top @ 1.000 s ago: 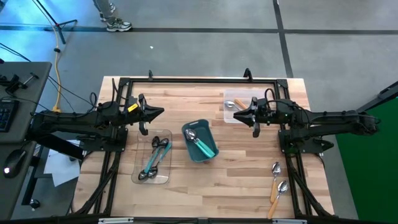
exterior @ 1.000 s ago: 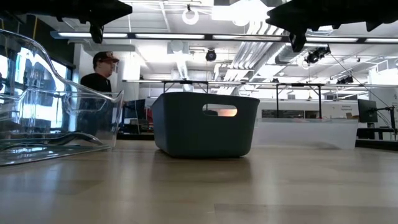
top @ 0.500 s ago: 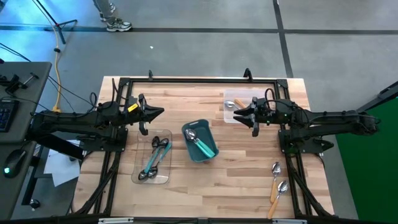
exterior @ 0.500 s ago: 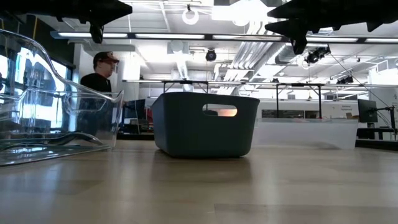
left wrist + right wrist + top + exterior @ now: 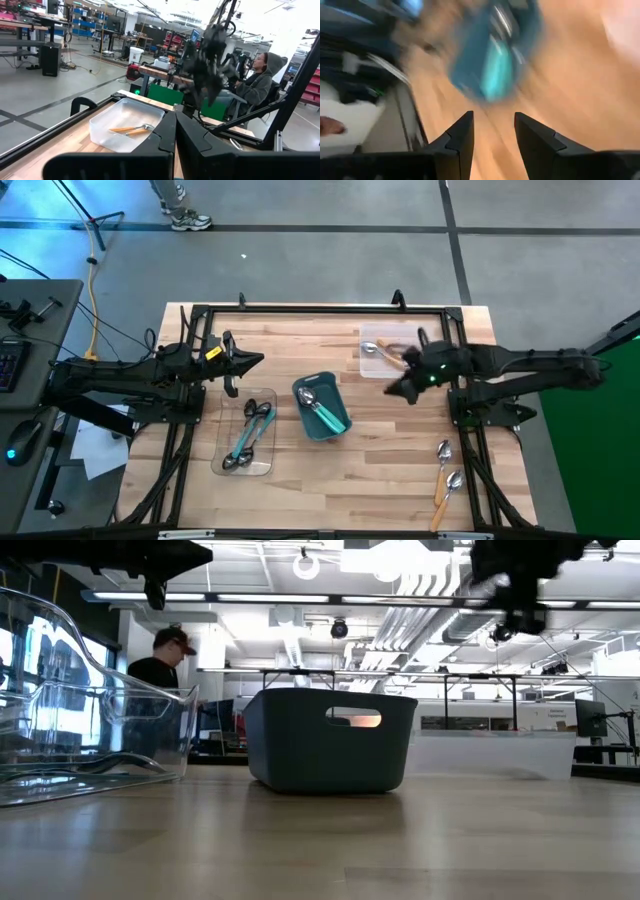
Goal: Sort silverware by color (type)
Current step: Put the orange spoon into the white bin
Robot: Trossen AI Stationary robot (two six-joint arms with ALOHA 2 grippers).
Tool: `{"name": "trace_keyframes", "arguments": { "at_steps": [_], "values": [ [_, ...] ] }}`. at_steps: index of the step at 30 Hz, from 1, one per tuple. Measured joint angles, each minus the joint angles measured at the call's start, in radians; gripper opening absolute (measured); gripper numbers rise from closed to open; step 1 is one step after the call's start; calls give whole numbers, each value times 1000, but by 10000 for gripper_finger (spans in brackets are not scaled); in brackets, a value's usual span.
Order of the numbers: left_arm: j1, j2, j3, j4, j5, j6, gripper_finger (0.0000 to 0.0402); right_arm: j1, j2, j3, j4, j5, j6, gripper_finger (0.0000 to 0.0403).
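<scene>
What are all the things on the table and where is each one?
Teal bin: one, table centre, teal-handled spoons inside.
Clear tray: one, left of the bin, teal and dark spoons inside.
Second clear tray: one, far right side, orange-handled spoon inside.
Orange-handled spoons: two, loose near the table's right front corner.
Person: one, dark top, behind the table.
Left gripper: shut, empty, above the table's left.
Right gripper: open, empty, right of the bin.

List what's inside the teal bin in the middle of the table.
The teal bin holds teal-handled spoons, at least two. Anything beneath them is hidden.
</scene>
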Motion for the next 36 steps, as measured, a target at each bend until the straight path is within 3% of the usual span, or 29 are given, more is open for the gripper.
{"name": "trace_keyframes", "arguments": {
  "at_steps": [3, 7, 13, 18, 22, 29, 36],
  "values": [
    [0, 0, 0, -3, -1, 0, 0, 57, 58, 19, -206, -37, 178, 126],
    [0, 0, 0, -3, -1, 0, 0, 170, 118, -36, -317, -100, 440, 126],
    [0, 0, 0, -3, -1, 1, 0, 387, 200, -122, -292, -206, 775, 126],
    [0, 0, 0, -3, -1, 1, 0, 520, 258, -133, -288, -225, 970, 126],
    [0, 0, 0, -4, -1, 1, 0, 585, 305, -133, -289, -248, 1054, 126],
    [0, 0, 0, -4, -1, 2, 0, 630, 403, -133, -278, -318, 1060, 126],
    [0, 0, 0, -4, -1, 2, 0, 651, 455, -208, -39, -340, 1101, 126]
  ]
}}
